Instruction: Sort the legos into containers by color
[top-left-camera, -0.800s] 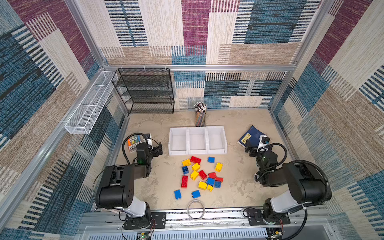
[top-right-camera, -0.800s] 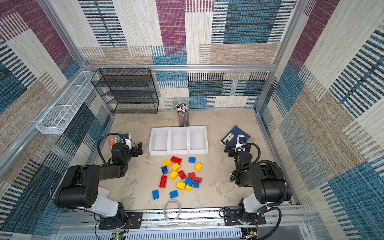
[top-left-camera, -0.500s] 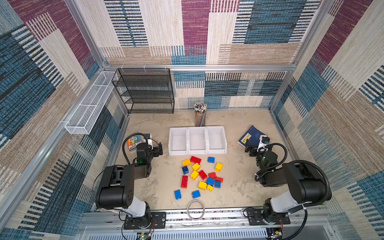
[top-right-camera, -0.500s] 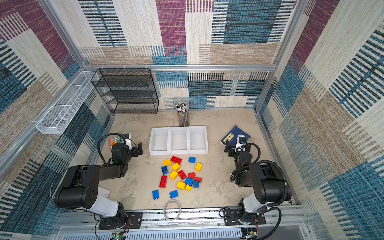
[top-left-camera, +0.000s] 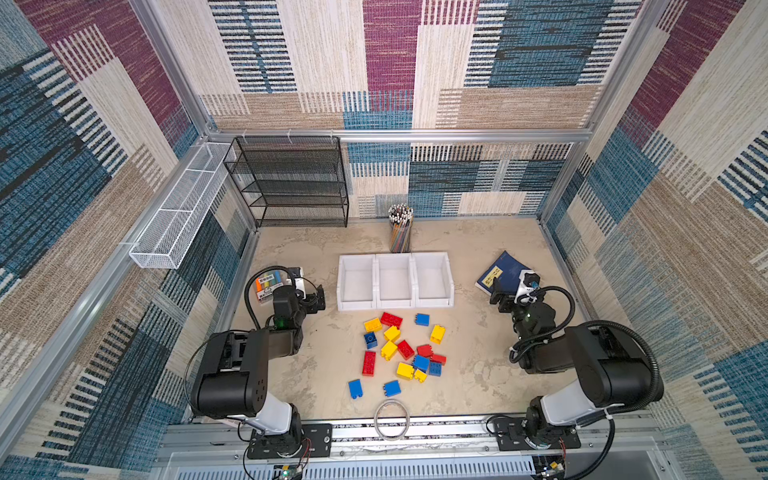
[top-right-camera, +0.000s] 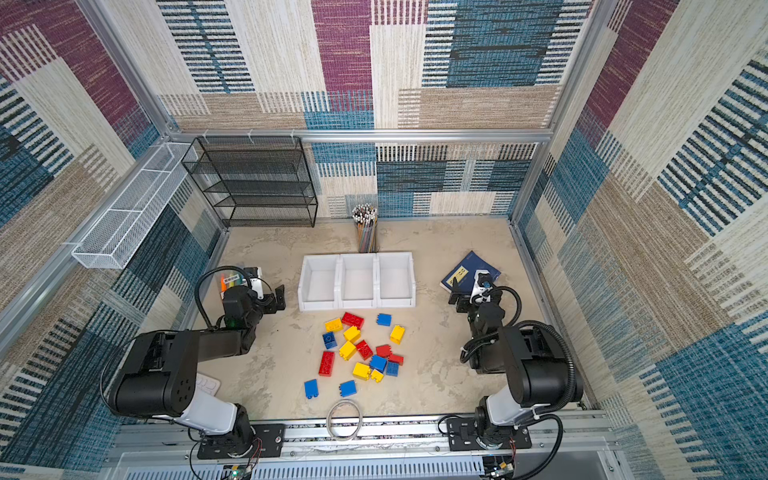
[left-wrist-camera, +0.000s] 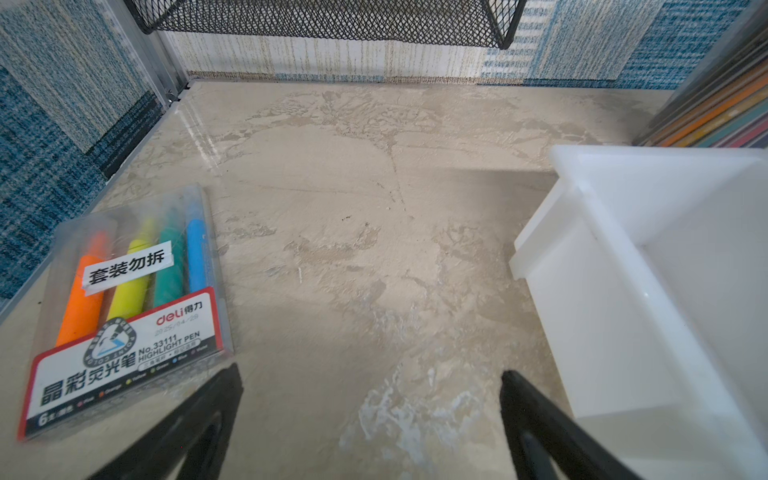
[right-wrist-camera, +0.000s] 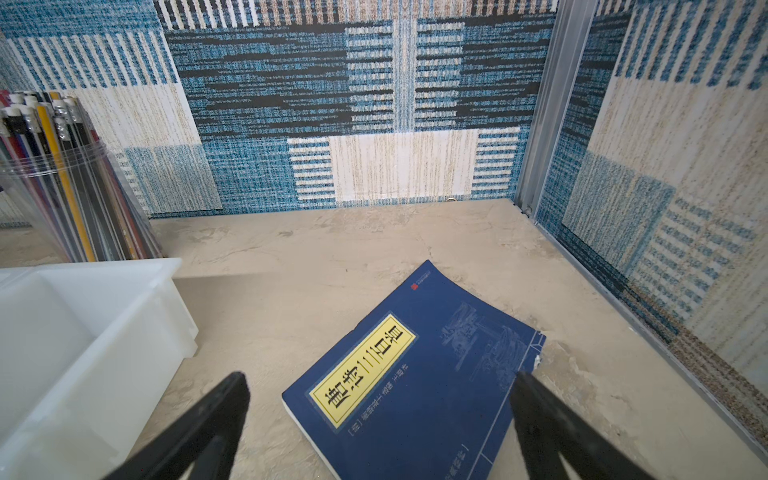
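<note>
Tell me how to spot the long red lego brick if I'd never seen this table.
Find the row of three white plastic bins mid-table; loose bricks lie before it. On their left edge lies the long red studded brick, the longest red piece.

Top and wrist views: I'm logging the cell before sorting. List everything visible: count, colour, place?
legos: about seventeen, red, yellow, blue, loose before the containers
containers: three, white, empty, mid-table row
pencil cup: one, clear, behind the containers
book: one, dark blue, right of containers
highlighter pack: one, multicoloured, left of containers
mesh rack: one, black, back left corner
wire basket: one, white, left wall
wire loop: one, grey, front edge
left gripper: one, black, open, beside highlighter pack
right gripper: one, black, open, by the book
</note>
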